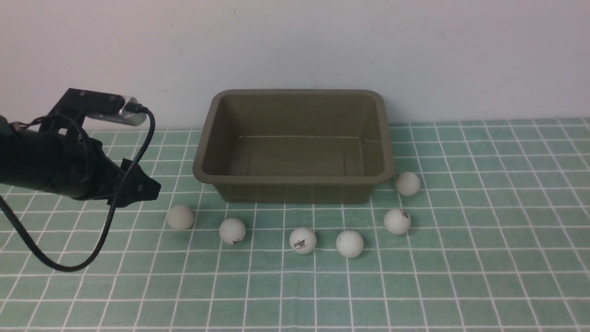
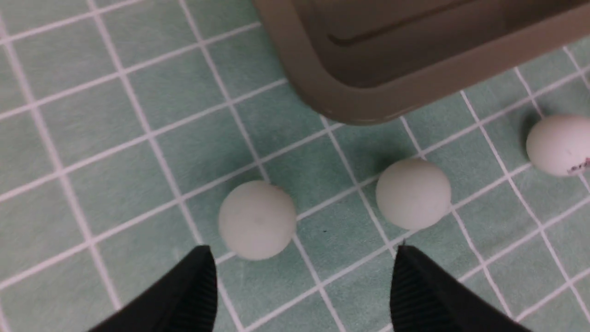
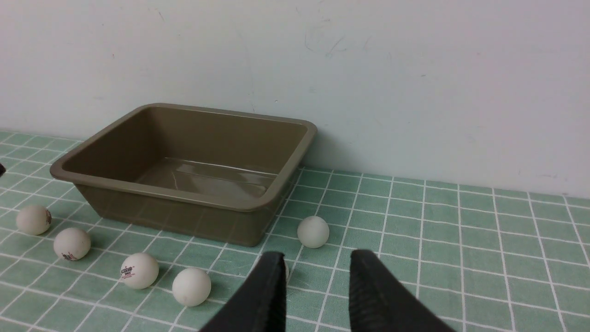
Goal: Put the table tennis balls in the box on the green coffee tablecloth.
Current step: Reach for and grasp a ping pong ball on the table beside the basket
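1. The left arm [image 1: 50, 166] was a bulky matte-black tube, and its front end narrowed to a blunt point.
2. A black angular bracket [image 1: 80, 99] was fixed along its top, carrying a small silver cylindrical camera [image 1: 117, 115].
3. A thick black cable [image 1: 107, 220] ran from the camera's end in one long, slack loop below the arm.
4. The left gripper [image 2: 302, 251] had two black tapered fingers [image 2: 193, 295] with fine ribbing on their inner faces.
5. The right gripper [image 3: 318, 256] looked the same to me, with black wedge-shaped fingers [image 3: 267, 295] ribbed on the inside.
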You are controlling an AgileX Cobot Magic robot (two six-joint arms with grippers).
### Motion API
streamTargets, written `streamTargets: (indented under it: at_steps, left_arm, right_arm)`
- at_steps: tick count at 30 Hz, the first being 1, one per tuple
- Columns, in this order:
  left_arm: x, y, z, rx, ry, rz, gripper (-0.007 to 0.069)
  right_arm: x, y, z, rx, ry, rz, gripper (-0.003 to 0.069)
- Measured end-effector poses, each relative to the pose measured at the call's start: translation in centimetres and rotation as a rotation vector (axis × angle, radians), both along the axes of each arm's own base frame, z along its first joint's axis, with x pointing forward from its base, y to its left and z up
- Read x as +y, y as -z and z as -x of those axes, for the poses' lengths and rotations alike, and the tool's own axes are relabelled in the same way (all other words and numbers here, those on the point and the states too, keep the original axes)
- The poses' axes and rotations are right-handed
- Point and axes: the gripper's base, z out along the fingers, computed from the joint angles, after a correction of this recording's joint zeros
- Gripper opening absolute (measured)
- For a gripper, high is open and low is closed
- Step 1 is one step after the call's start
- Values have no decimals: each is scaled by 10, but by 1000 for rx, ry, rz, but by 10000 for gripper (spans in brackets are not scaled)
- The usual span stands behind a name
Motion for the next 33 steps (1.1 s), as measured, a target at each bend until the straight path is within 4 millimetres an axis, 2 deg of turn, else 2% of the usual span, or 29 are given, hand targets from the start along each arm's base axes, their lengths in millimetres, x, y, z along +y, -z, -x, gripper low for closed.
streamTargets:
  at_steps: [8, 16, 23, 25, 29, 33]
  left_arm:
    - [-17, 29, -22, 82, 14, -160, 426]
    - [-21, 45, -38, 36, -2, -183, 426]
    - [-21, 69, -42, 88, 7, -193, 426]
    - [-20, 71, -42, 93, 11, -198, 423]
    - [-20, 71, -41, 103, 2, -204, 342]
    - [-17, 70, -40, 113, 4, -229, 341]
  right_arm:
    - [0, 0, 0, 1, 0, 0, 189]
    - [0, 0, 0, 2, -1, 0, 189]
    - [0, 0, 0, 2, -1, 0, 189]
    - [0, 0, 0, 2, -1, 0, 189]
    - [0, 0, 0, 1, 0, 0, 189]
    - [0, 0, 0, 0, 0, 0, 189]
